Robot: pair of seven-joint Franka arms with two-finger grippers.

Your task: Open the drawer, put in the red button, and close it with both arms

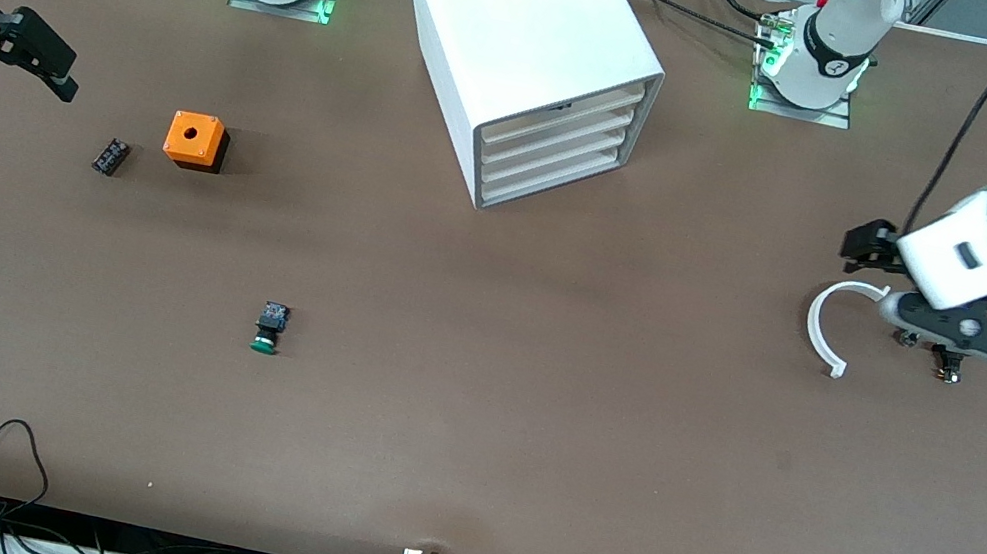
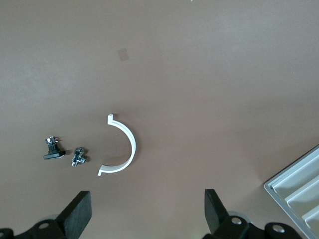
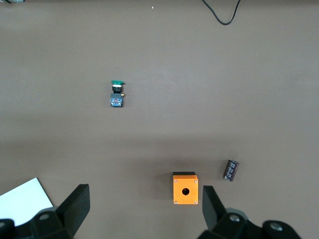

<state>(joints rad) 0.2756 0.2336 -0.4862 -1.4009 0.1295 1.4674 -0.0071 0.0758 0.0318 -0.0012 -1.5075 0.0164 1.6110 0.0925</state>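
Note:
No red-capped button shows in any view. A switch with a green cap point(image 1: 269, 329) lies on the table nearer to the front camera than the orange box; it also shows in the right wrist view point(image 3: 116, 93). The white drawer cabinet point(image 1: 533, 51) stands between the arm bases, with all drawers point(image 1: 556, 151) shut. My left gripper point(image 1: 867, 250) hovers open and empty over the table beside a white half ring, its fingers point(image 2: 79, 211) wide apart. My right gripper point(image 1: 49, 62) hovers open and empty at the right arm's end, its fingers point(image 3: 75, 206) wide apart.
A white half ring point(image 1: 828, 326) point(image 2: 122, 147) lies under the left hand, with two small dark parts point(image 2: 54, 149) point(image 2: 78, 157) beside it. An orange box with a hole point(image 1: 195, 139) point(image 3: 185, 188) and a small black cylinder point(image 1: 110, 156) point(image 3: 230, 170) lie near the right gripper.

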